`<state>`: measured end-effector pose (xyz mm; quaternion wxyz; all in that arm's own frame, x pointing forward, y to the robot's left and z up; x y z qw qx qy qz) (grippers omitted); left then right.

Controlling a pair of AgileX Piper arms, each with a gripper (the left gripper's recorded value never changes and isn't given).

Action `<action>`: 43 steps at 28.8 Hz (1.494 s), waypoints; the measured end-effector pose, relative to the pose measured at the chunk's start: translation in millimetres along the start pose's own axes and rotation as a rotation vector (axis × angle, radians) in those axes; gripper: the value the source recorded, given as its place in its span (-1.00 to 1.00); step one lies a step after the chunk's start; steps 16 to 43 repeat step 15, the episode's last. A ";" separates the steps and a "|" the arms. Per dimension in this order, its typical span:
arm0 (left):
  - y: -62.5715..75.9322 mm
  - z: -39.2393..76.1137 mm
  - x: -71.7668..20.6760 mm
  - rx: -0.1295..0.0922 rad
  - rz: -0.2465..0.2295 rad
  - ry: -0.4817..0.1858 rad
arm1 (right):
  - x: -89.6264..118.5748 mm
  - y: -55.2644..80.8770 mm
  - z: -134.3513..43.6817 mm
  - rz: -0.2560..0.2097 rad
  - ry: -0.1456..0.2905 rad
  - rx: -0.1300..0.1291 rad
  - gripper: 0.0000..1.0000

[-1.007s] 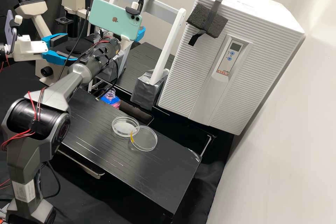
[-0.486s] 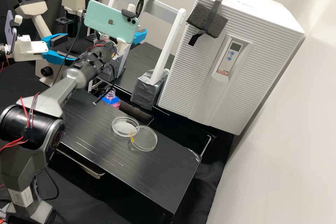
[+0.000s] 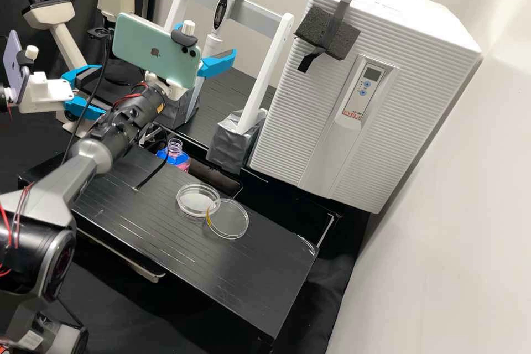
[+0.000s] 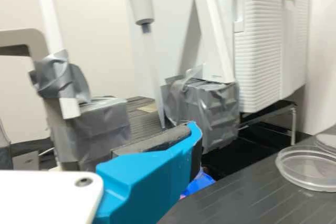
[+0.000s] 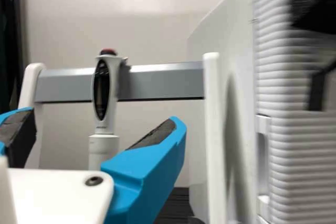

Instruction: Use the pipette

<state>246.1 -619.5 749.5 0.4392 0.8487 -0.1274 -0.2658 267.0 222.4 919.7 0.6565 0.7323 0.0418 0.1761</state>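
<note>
Glossy white plastic pipette (image 3: pixel 220 11), clear plastic dishes (image 3: pixel 228 220), crinkled matt grey tape (image 3: pixel 229 141)

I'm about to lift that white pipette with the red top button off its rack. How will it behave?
The white, red-capped pipette looks like rigid plastic, so it is probably stiff and light. It hangs upright from the rack's grey crossbar, so it likely needs lifting before pulling away. Its slim clear tip looks fragile; a knock might bend or dislodge it.

Black bench (image 3: pixel 249 271) (two petri dishes (image 3: pixel 197 199))
</note>
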 end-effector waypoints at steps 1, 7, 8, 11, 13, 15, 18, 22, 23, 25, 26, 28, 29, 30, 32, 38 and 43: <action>-1.0 0.7 -1.5 0.004 0.012 0.009 | -2.7 0.0 2.5 0.010 0.005 0.005 1.00; -7.2 4.7 -18.5 0.015 0.174 0.011 | -14.8 4.9 24.4 0.084 0.058 0.055 1.00; -7.9 4.5 -20.9 0.015 0.196 0.011 | -16.5 5.2 27.9 0.092 0.063 0.064 1.00; -10.6 4.7 -28.5 0.006 0.253 0.022 | -23.4 7.7 39.2 0.132 0.089 0.096 1.00; -12.8 4.9 -30.5 0.013 0.250 0.035 | -27.1 8.5 43.2 0.149 0.097 0.109 1.00; -14.8 5.3 -31.7 0.014 0.242 0.040 | -31.8 9.7 46.8 0.165 0.101 0.112 1.00; -14.8 5.3 -31.7 0.014 0.242 0.040 | -31.8 9.7 46.8 0.165 0.101 0.112 1.00; -14.8 5.3 -31.7 0.014 0.242 0.040 | -31.8 9.7 46.8 0.165 0.101 0.112 1.00; -14.8 5.3 -31.7 0.014 0.242 0.040 | -31.8 9.7 46.8 0.165 0.101 0.112 1.00; -14.8 5.3 -31.7 0.014 0.242 0.040 | -31.8 9.7 46.8 0.165 0.101 0.112 1.00; -14.8 5.3 -31.7 0.014 0.242 0.040 | -31.8 9.7 46.8 0.165 0.101 0.112 1.00; -14.8 5.3 -31.7 0.014 0.242 0.040 | -31.8 9.7 46.8 0.165 0.101 0.112 1.00; -14.8 5.3 -31.7 0.014 0.242 0.040 | -31.8 9.7 46.8 0.165 0.101 0.112 1.00; -14.8 5.3 -31.7 0.014 0.242 0.040 | -31.8 9.7 46.8 0.165 0.101 0.112 1.00; -14.8 5.3 -31.7 0.014 0.242 0.040 | -31.8 9.7 46.8 0.165 0.101 0.112 1.00; -14.8 5.3 -31.7 0.014 0.242 0.040 | -31.8 9.7 46.8 0.165 0.101 0.112 1.00; -14.8 5.3 -31.7 0.014 0.242 0.040 | -31.8 9.7 46.8 0.165 0.101 0.112 1.00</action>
